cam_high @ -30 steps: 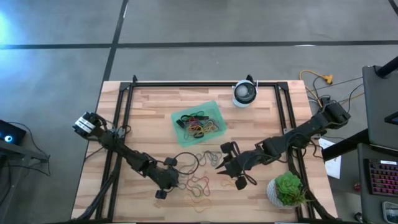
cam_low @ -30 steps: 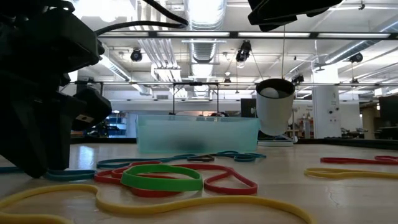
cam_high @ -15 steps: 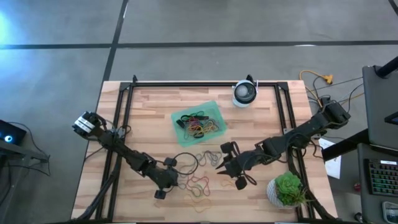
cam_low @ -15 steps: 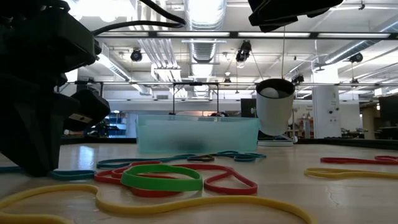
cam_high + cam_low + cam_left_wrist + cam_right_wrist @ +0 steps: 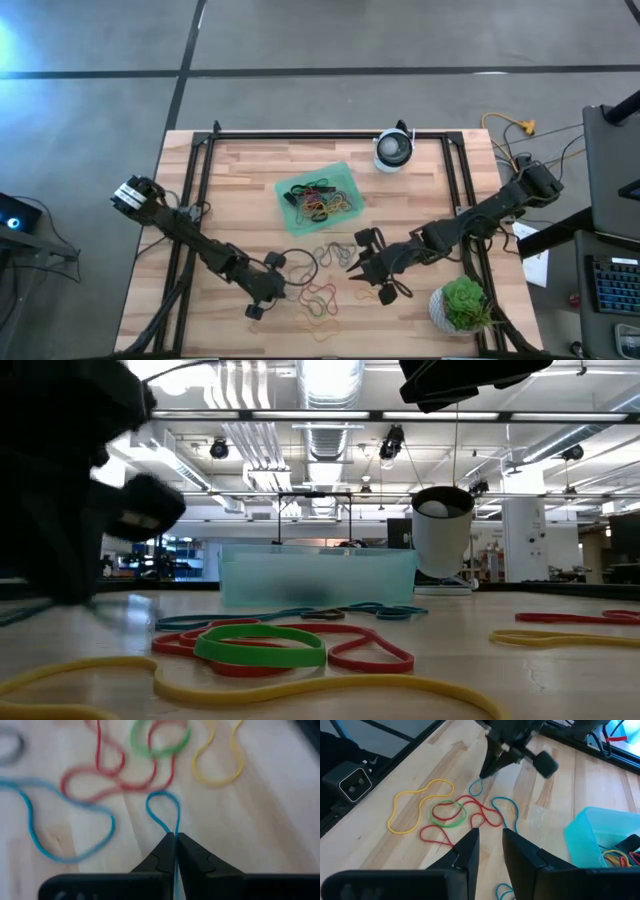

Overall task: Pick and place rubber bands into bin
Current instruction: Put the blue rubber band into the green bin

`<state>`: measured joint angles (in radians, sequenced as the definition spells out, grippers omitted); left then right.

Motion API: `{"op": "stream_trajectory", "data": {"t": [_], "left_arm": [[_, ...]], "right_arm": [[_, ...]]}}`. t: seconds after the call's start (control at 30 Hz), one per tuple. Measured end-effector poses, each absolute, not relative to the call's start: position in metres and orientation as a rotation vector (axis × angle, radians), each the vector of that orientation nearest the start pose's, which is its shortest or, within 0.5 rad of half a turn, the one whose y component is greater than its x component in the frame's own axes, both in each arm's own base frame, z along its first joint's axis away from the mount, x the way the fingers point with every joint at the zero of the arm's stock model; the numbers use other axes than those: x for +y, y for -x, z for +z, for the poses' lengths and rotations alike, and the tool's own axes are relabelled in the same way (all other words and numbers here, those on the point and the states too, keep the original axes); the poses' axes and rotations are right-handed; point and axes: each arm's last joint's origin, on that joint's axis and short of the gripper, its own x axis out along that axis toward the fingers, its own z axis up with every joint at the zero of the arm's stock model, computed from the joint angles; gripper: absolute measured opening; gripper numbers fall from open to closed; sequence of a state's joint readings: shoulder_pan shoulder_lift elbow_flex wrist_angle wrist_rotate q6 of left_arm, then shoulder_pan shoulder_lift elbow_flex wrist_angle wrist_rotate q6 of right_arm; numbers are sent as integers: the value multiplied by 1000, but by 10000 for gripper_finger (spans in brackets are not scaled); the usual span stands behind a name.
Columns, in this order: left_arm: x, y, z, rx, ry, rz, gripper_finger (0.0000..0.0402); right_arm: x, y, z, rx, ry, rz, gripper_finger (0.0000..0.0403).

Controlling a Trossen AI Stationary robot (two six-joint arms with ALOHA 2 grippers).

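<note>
- Since a second ago: left gripper [image 5: 175, 837] gone from open to clamped on thin blue rubber band [image 5: 164, 810], lower centre of wrist frame, lifting.
- Light, limp, stretchy; pinched at loop end, likely to drag.
- Translucent green plastic bin [image 5: 320, 198] upper centre.
- Right gripper [image 5: 490, 840] part open, empty.

Two dark, slender multi-joint arms: the left arm [image 5: 215, 257] has a white-labelled base block and black cable loop; each ends in tapering matte-black fingers [image 5: 165, 855], the right gripper [image 5: 490, 855] blocky and angular.
</note>
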<state>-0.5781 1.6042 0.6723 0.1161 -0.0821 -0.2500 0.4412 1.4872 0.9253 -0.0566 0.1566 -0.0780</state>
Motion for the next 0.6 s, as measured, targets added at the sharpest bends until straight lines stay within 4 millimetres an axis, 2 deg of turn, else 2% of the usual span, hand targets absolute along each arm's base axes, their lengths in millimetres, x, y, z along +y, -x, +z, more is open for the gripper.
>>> {"op": "stream_trajectory", "data": {"t": [0.3, 0.6], "left_arm": [[-149, -241, 165, 676, -225, -312, 0], [-126, -237, 198, 541, -458, -89, 0]], "right_arm": [[131, -287, 231, 583, 258, 299, 71], [131, -287, 230, 592, 260, 299, 68]]}}
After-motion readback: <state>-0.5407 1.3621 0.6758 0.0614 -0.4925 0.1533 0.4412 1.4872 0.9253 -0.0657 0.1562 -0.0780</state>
